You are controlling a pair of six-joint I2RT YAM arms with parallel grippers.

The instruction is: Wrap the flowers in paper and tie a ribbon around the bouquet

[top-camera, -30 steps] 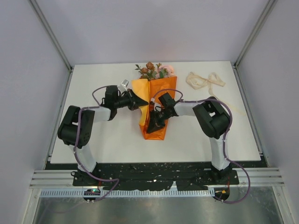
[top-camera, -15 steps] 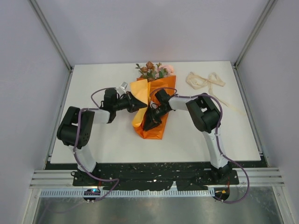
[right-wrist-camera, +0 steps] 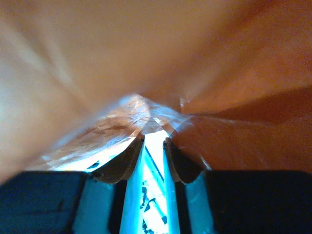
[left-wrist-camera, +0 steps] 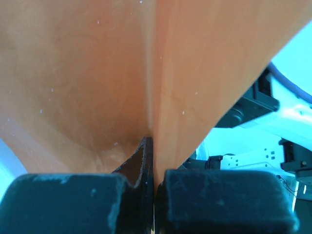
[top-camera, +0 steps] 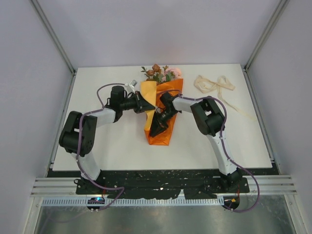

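Lying lengthwise, bouquet [top-camera: 168,91] points flowers [top-camera: 157,73] away from left gripper [left-wrist-camera: 152,146], clamped on paper [left-wrist-camera: 97,73]; right gripper [right-wrist-camera: 153,141] ajar, ribbon [top-camera: 214,84] further right.

Before me, the orange paper bouquet [top-camera: 163,114] lies at the middle of the table [top-camera: 107,146], blooms [top-camera: 158,74] toward the far edge; the cream ribbon [top-camera: 213,85] is heaped near the far right corner.

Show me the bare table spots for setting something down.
Bare: near-right table, between right arm and edge; far-left corner beside the left arm. Crowded: centre, left gripper and right gripper at the paper; ribbon fills the far-right.
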